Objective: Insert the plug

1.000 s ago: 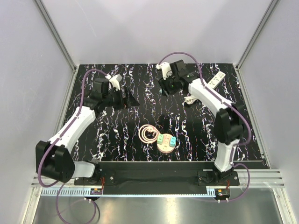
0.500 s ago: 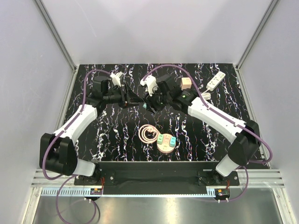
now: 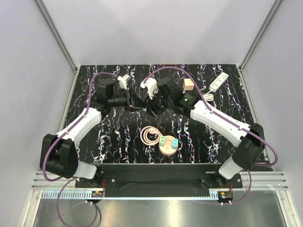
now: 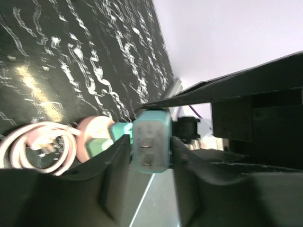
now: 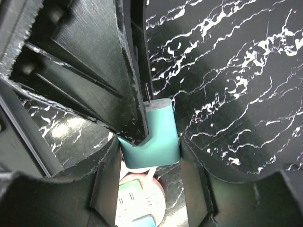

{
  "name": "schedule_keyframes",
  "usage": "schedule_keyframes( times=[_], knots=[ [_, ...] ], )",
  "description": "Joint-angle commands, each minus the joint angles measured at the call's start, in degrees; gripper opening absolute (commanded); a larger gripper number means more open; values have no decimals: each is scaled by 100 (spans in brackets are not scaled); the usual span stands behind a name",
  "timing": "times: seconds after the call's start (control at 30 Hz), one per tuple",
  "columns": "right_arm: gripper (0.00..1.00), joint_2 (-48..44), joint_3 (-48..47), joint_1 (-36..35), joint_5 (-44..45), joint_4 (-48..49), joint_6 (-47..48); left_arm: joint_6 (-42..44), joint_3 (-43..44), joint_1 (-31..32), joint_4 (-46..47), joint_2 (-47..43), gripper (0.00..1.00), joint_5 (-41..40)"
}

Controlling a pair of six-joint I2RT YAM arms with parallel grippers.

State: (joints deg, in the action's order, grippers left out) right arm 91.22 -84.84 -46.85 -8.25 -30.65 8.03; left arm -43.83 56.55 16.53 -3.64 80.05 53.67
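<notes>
Top: left gripper and right gripper sit tip to tip just above frame centre, over the table. The plug is between them, too hidden here to make out. The power strip lies upper right, well apart from both tips, on the right arm's side.

Left wrist: plug at frame centre, teal. Its prong face points straight at this camera and both flat blades are visible. The left fingers are closing on both flanks, so it isn't a grasp yet. The right gripper's black body fills the upper right, at the plug's far end.

Right wrist: plug at lower centre, clamped between the right fingers. One blade tip pokes out of its upper end, away from this camera. A left finger overlaps its upper-left corner.

Net: the right hand holds it and the left is closing on it. The long axis runs along the line between the grippers, with the prongs pointing into the left gripper and away from the strip. My read is a handover or regrasp: one hand has to let go and the prongs need turning toward the strip before insertion.
</notes>
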Motion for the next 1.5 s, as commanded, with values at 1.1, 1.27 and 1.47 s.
schedule_keyframes(
  times=[1.1,1.27,1.47],
  knots=[
    [84,-2986,2287,421,-1248,2123,-3657,-2189,-84,-36,3216,-764,0,-163],
    [68,-3215,2848,1159,-2004,3792,-4923,-2569,-30,156,3764,-763,0,-410],
    [69,-3418,3157,1301,-1399,4646,-6102,-3271,-364,332,4960,-684,0,-638]
  ],
)
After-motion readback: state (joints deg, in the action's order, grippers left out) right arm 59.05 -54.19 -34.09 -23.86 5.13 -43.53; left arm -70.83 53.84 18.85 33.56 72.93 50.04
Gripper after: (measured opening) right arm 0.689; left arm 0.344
